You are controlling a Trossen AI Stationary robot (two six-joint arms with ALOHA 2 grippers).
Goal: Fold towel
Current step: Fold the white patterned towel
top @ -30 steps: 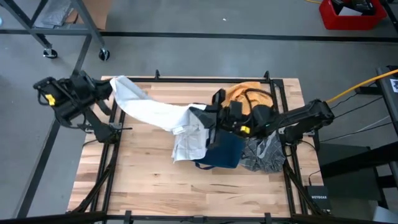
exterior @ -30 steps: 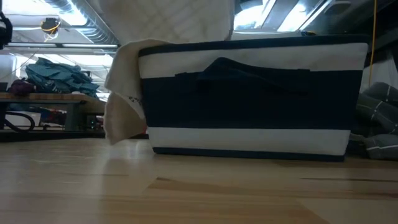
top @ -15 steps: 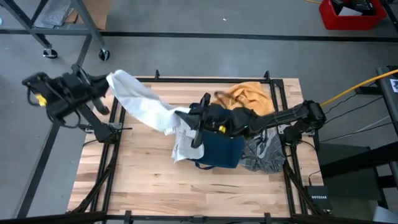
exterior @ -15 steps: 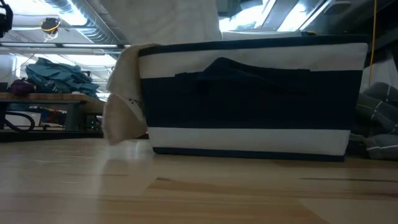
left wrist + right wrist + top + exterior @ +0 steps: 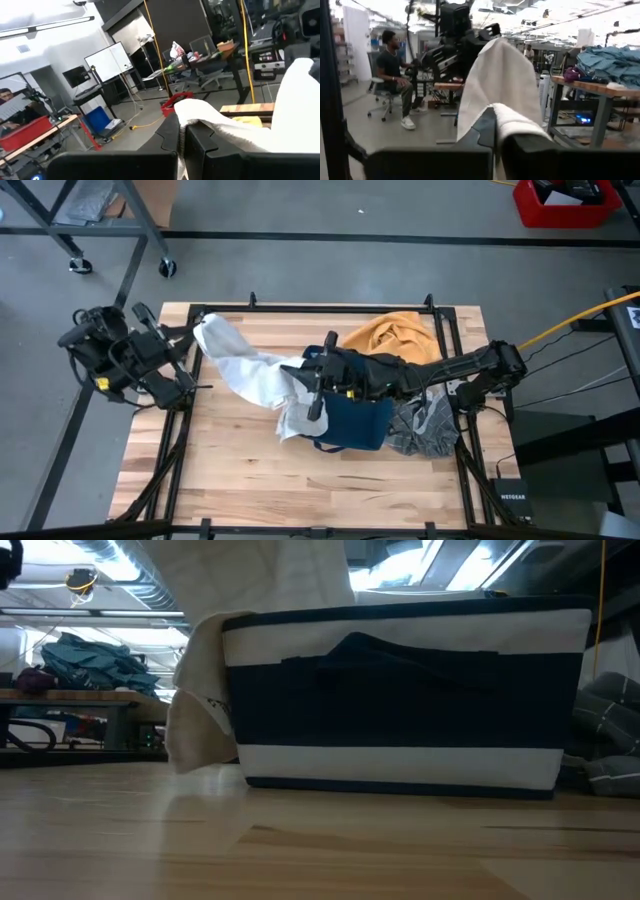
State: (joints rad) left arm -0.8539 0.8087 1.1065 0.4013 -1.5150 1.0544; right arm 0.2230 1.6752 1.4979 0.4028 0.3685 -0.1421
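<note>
A white towel (image 5: 250,375) stretches above the table between my two grippers. Its lower part (image 5: 200,700) drapes over the left end of a navy-and-white striped basket (image 5: 355,420), and more of it rises above the basket (image 5: 300,570). My left gripper (image 5: 195,332) is at the table's far left corner, shut on one end of the towel. My right gripper (image 5: 310,378) is over the table's middle, beside the basket, shut on the towel farther along. The low view shows neither gripper. My left gripper pinches the towel's end (image 5: 192,112) between its two fingers, coming in level from the table's left. The cloth bunches over the fingers and runs off toward the other arm, clear of the table. My right gripper pinches a bunched fold of the towel (image 5: 507,117) between its two fingers, pointing about level toward the table's left. The cloth rises from the fingers toward the left arm; the rest hangs down onto the basket.
An orange cloth (image 5: 390,332) lies at the far right of the table and a grey checked cloth (image 5: 425,428) lies right of the basket. The near half of the wooden table (image 5: 250,480) is bare. A person sits in the room beyond (image 5: 395,75).
My left gripper has rolled and come in toward the table's near and right side with the towel's end. My right gripper has gone toward the table's left and sunk a little. The towel between them has gone from a broad stretched band to a narrower, sagging one.
</note>
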